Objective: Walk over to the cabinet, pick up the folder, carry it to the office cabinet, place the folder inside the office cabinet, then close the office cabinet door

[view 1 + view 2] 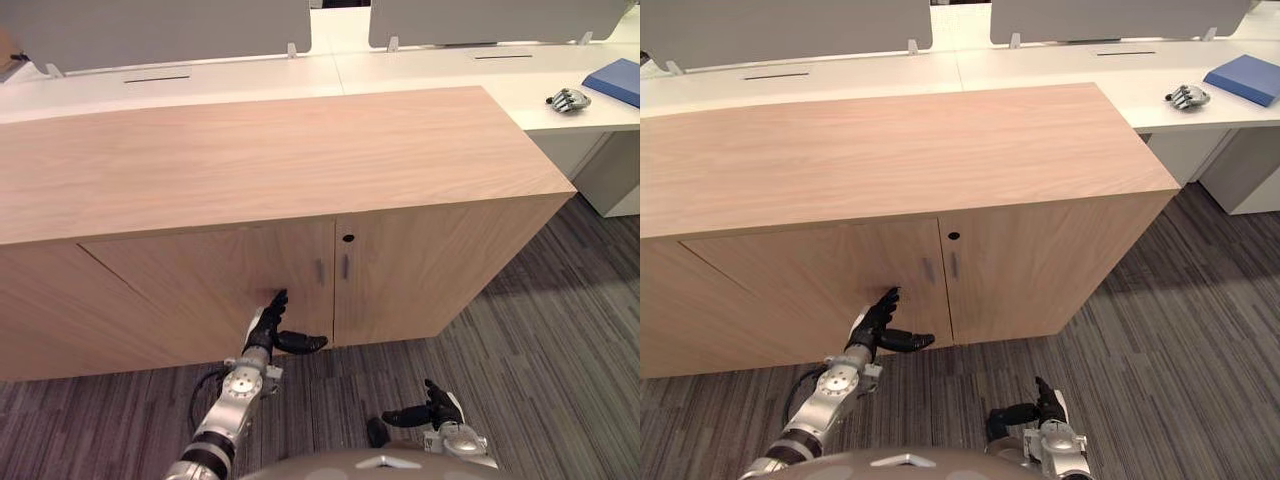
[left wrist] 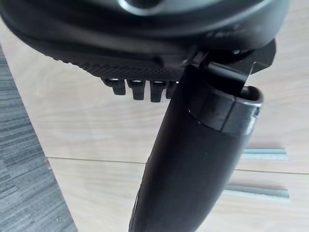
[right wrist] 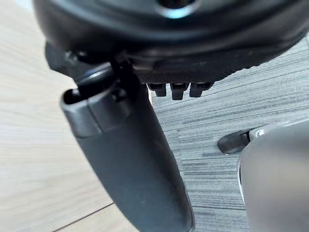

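The wooden office cabinet point(image 1: 250, 160) stands before me with both doors shut. My left hand point(image 1: 268, 328) rests with straight fingers on the lower part of the left door point(image 1: 190, 285), just left of the two small metal handles point(image 1: 332, 268); its thumb point(image 2: 193, 159) sticks out sideways. In the left wrist view those handles point(image 2: 263, 153) lie past the thumb. My right hand point(image 1: 437, 408) hangs low over the carpet, open and empty. A flat blue folder point(image 1: 615, 80) lies on the white desk at the far right.
A keyhole point(image 1: 348, 238) sits at the top of the right door. Behind the cabinet runs a white desk point(image 1: 430, 70) with grey screens. A small grey robot hand point(image 1: 568, 99) lies on it beside the folder. Striped grey carpet point(image 1: 540, 330) spreads to the right.
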You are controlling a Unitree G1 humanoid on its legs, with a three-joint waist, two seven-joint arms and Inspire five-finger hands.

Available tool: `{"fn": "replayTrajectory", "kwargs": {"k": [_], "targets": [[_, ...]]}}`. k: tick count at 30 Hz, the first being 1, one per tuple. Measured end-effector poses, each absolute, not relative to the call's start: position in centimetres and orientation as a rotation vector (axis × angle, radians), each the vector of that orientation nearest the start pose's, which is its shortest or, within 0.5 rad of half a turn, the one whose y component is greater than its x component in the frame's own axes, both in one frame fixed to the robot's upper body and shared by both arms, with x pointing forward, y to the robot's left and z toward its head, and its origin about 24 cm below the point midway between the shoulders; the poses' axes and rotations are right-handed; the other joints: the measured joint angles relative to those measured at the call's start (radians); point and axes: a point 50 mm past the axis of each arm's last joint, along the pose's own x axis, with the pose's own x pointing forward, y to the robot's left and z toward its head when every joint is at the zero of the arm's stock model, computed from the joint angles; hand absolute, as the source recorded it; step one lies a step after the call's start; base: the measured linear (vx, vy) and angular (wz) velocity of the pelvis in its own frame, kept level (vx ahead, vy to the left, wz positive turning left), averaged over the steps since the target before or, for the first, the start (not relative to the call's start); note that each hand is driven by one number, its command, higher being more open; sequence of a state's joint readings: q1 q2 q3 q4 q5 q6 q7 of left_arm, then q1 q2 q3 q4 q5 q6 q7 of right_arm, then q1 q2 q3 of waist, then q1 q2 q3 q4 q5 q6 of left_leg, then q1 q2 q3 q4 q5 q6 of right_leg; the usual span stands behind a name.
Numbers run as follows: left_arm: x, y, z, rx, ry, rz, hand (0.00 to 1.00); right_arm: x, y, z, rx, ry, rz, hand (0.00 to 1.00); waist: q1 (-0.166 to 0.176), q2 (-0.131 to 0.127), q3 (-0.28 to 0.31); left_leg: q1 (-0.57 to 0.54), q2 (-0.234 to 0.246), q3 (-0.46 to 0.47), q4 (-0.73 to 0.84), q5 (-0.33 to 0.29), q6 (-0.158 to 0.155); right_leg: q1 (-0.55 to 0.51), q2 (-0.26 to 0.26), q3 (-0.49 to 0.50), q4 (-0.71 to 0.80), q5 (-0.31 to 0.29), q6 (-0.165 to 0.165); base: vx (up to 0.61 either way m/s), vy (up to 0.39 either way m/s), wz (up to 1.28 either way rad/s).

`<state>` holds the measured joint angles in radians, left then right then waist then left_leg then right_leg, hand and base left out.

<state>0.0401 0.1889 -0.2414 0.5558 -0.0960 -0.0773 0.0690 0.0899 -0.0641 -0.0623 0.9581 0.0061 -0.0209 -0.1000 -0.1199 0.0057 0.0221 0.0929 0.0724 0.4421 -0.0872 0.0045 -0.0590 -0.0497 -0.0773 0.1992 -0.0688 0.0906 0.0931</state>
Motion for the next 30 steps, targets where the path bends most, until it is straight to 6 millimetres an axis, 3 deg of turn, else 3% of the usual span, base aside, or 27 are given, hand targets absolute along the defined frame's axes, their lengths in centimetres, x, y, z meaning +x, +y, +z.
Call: {"fn": "replayTrajectory", "kwargs": {"k": [5,11,13,15,18,21,26,30], "targets": [[16.4,17.2,-11.4,0.190,0.712,-0.112,1.00,10.3,-19.6,-15.6,-0.014,1.047,-0.274,1.00,0.001,-0.010,-0.005,0.005,0.002,-0.025,0.000,0.003,0.000,0.025,-0.003,-0.028,-0.011,-0.001,-0.002,-0.03,-0.005,0.16],[11.1,20.1,-14.4,0.233,0.952,-0.028,1.00,9.1,-20.1,-15.9,0.027,1.080,-0.336,1.00,0.013,-0.034,-0.007,-0.009,0.011,-0.076,0.065,-0.023,-0.019,0.040,-0.003,-0.028,-0.013,-0.004,-0.005,0.00,-0.007,0.00],[9.7,21.3,-15.0,0.232,1.019,0.031,1.00,9.1,-20.3,-16.0,0.023,1.090,-0.338,1.00,0.030,-0.036,0.003,-0.034,0.011,-0.239,0.138,-0.067,-0.028,0.030,-0.002,0.003,-0.012,0.001,0.000,0.02,-0.053,-0.32],[9.2,21.7,-15.2,0.236,1.045,0.058,1.00,9.0,-20.5,-16.0,0.020,1.097,-0.342,1.00,0.037,-0.033,0.014,-0.040,0.006,-0.267,0.166,-0.102,-0.024,0.028,-0.002,0.025,-0.019,0.004,0.006,-0.01,0.024,-0.29],[8.0,22.5,-15.5,0.236,1.090,0.113,1.00,8.9,-20.4,-16.1,0.027,1.102,-0.343,1.00,0.058,-0.034,0.021,-0.034,-0.017,-0.292,0.195,-0.179,-0.048,0.015,-0.004,0.061,-0.020,0.011,0.006,-0.02,0.095,-0.63],[7.6,22.7,-15.6,0.238,1.105,0.123,1.00,8.8,-20.5,-16.1,0.044,1.103,-0.355,1.00,0.050,-0.029,0.025,-0.023,-0.018,-0.299,0.198,-0.191,-0.035,0.016,0.005,0.064,-0.019,0.017,-0.002,0.03,0.073,-0.43],[8.6,22.0,-15.6,0.242,1.087,0.100,1.00,9.0,-20.9,-16.0,0.040,1.100,-0.364,1.00,0.051,-0.010,0.029,0.003,0.003,-0.324,0.192,-0.184,-0.014,0.016,0.041,0.083,-0.017,0.023,-0.006,0.15,0.003,-0.21],[10.0,20.8,-15.6,0.208,1.059,0.089,1.00,9.9,-21.5,-15.7,0.026,1.079,-0.363,1.00,0.051,0.026,0.045,0.015,0.006,-0.343,0.179,-0.184,-0.014,0.015,0.049,0.088,-0.017,0.024,-0.007,0.09,0.022,-0.12]]}}
